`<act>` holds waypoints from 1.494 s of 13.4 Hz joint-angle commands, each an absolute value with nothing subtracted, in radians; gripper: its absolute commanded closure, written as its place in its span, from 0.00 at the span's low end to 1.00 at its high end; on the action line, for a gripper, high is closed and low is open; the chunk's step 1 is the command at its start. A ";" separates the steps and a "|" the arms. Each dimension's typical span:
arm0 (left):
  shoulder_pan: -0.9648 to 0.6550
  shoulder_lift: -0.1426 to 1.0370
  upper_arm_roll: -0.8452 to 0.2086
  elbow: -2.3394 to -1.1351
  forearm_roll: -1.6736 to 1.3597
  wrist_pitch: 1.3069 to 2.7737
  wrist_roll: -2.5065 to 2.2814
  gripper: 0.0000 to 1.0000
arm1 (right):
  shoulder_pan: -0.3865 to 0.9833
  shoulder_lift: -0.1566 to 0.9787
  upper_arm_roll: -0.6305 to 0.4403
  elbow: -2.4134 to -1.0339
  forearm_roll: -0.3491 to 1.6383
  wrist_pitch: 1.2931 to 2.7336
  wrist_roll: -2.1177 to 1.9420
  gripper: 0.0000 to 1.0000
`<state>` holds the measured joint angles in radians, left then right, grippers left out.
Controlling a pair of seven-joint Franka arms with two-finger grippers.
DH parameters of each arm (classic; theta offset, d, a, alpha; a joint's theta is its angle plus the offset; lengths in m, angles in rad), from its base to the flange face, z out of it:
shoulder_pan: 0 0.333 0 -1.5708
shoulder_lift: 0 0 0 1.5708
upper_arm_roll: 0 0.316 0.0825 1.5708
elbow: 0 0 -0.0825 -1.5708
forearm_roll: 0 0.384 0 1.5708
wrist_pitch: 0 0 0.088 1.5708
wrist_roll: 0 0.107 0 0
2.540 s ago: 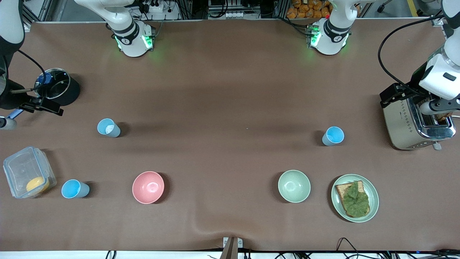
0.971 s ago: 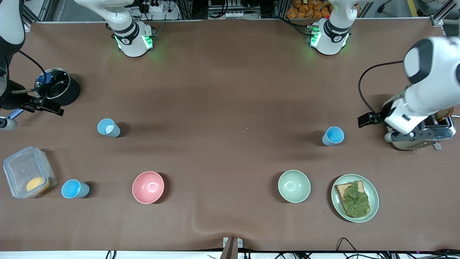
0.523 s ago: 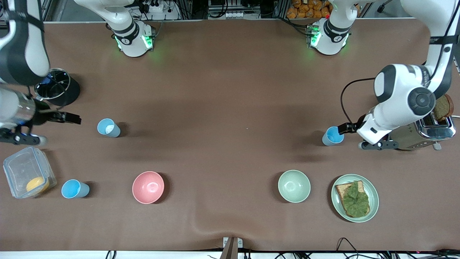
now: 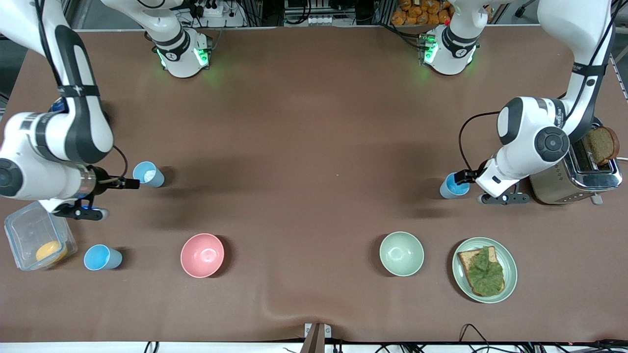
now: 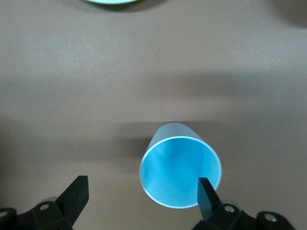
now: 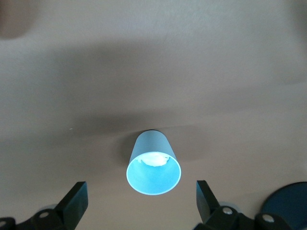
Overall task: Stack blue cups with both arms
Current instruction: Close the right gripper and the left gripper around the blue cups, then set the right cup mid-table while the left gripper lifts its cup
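Left wrist view: left gripper [image 5: 139, 196] is hovering spread wide beside the sky cup [image 5: 181, 171]. Right gripper [image 6: 141, 201], equally apart, is nearing the pale cup [image 6: 153, 170] toward the table's [image 4: 314, 122] other end. Light, slippery, probably squashable plastic; I'd grip gently across the wall just under the rim.

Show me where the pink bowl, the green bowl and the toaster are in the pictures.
pink bowl [image 4: 202, 255], front view, on its inner bottom.
green bowl [image 4: 401, 253], front view, on its inner bottom.
toaster [image 4: 557, 184], front view, on its metal side wall.
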<state>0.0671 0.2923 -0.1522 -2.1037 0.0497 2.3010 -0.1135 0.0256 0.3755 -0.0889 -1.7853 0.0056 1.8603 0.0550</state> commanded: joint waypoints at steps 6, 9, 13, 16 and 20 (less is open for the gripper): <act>0.077 0.357 -0.156 -2.137 0.089 2.379 -0.101 1.00 | 0.080 0.380 -0.084 -1.907 0.020 1.908 0.161 0.00; 0.074 0.344 -0.160 -2.125 0.089 2.375 -0.095 1.00 | 0.083 0.417 -0.084 -1.905 0.020 1.927 0.161 0.00; 0.074 0.256 -0.187 -2.060 0.087 2.281 -0.095 1.00 | 0.080 0.448 -0.084 -1.907 0.020 1.947 0.161 0.00; 0.077 0.265 -0.202 -1.897 0.077 2.081 -0.094 1.00 | 0.083 0.463 -0.084 -1.907 0.020 1.933 0.160 0.43; 0.080 0.242 -0.204 -1.795 0.075 1.925 -0.089 1.00 | 0.086 0.474 -0.086 -1.899 0.018 1.884 0.144 1.00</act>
<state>0.0733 0.2519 -0.1983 -1.8357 0.0679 1.9834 -0.1071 0.0815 0.4692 -0.0851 -1.9066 0.0139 1.9131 0.1470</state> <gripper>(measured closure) 0.974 0.537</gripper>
